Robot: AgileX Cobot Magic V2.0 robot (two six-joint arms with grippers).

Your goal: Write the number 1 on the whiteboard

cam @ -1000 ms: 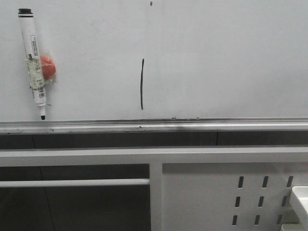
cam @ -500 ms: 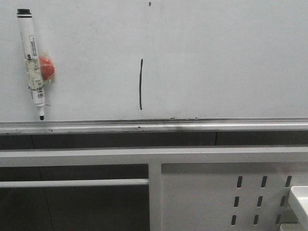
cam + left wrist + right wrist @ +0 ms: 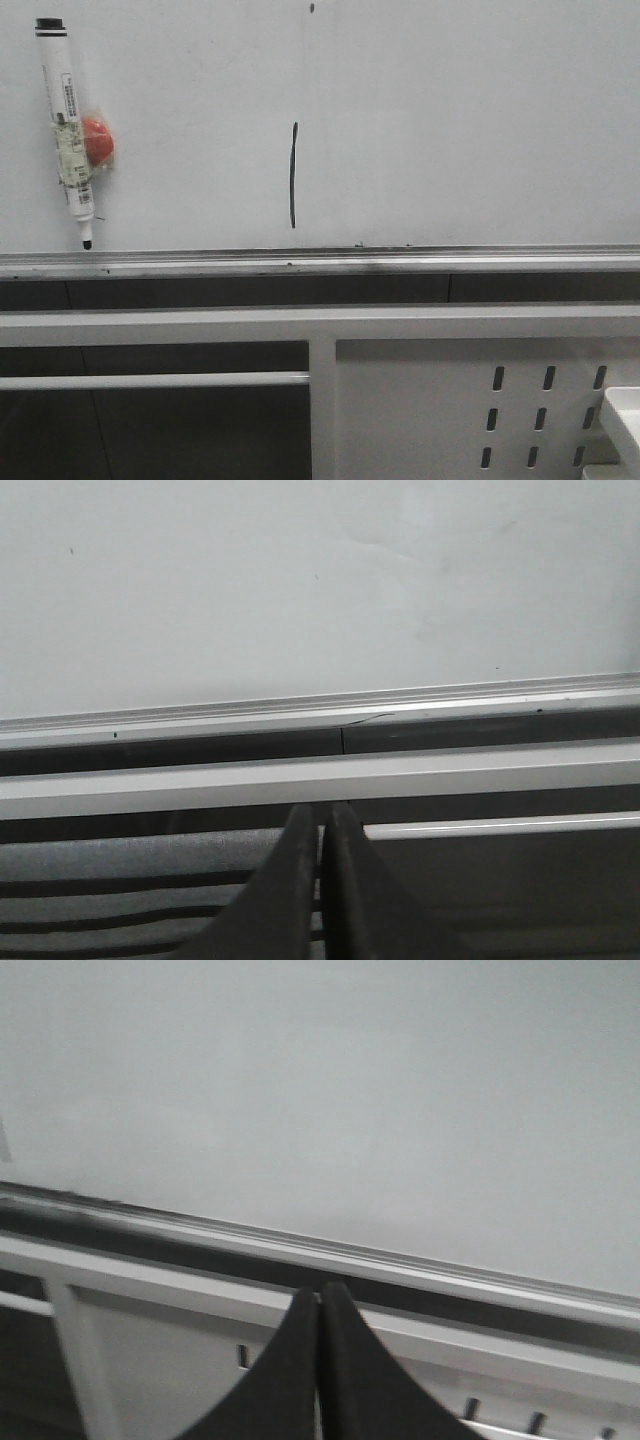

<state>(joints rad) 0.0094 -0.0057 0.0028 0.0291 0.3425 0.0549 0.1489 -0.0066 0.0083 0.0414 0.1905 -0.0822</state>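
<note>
1. The left tool (image 3: 322, 825) is clenched on nothing, its two dark fingers pressed together with only a thin seam between them, facing the whiteboard's lower edge.
2. The right tool (image 3: 320, 1305) is likewise clenched and empty, its fingers meeting at the tips in front of the board's silver rail (image 3: 400, 1260).
3. Neither tool shows in the front view.
4. The whiteboard (image 3: 470, 120) fills the upper part of the front view, with the rail running along its lower edge.
5. The number 1 (image 3: 293, 175) stands near the board's middle as a thin black, slightly curved vertical stroke, ending just above the rail.
6. A marker (image 3: 67, 130) hangs on the board at far left, capped end up and tip down, beside a red magnet (image 3: 97, 142).
7. Below the rail, a white perforated panel (image 3: 540, 410) sits at lower right.
</note>
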